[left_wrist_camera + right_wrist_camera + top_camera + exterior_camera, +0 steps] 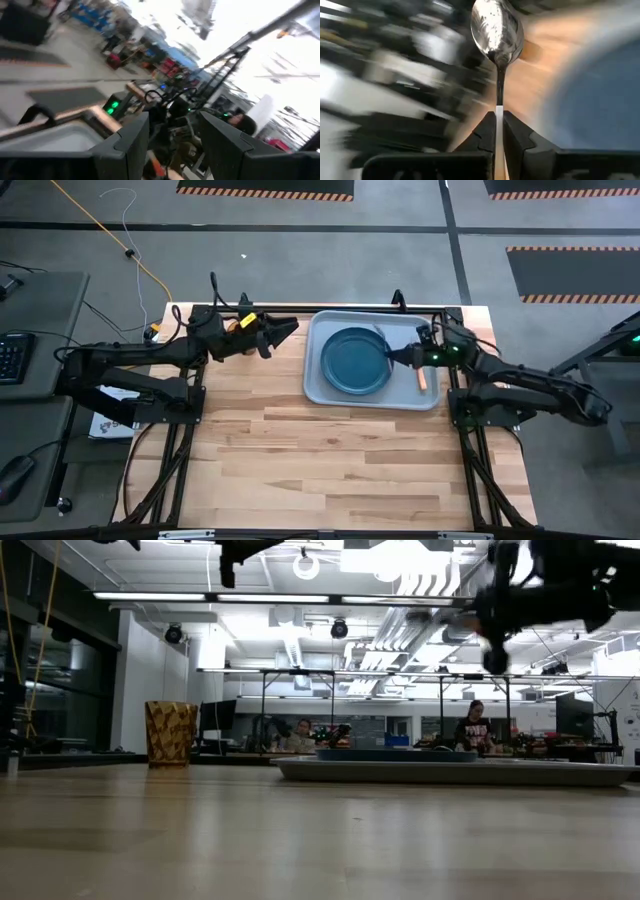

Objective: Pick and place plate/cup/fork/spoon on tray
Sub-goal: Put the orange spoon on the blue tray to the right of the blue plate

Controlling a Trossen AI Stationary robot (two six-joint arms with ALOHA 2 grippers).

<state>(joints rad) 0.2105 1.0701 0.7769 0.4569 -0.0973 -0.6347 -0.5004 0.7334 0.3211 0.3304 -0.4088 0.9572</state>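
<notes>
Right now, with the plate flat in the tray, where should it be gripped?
Probably its raised rim on the left arm's side, from above, one finger either side: the plate lies flat in the tray, so only the rim offers hold. The right gripper, shut on the spoon, hangs over the right edge.

You have a light butcher-block wooden table (330,450) filling the lower centre of the high view, its planks running left to right. Directly on it, in the upper centre-right of that view, lies the grey-blue tray (318,385), near the table's far edge. In the low view the tray (330,771) sits right of centre.
</notes>
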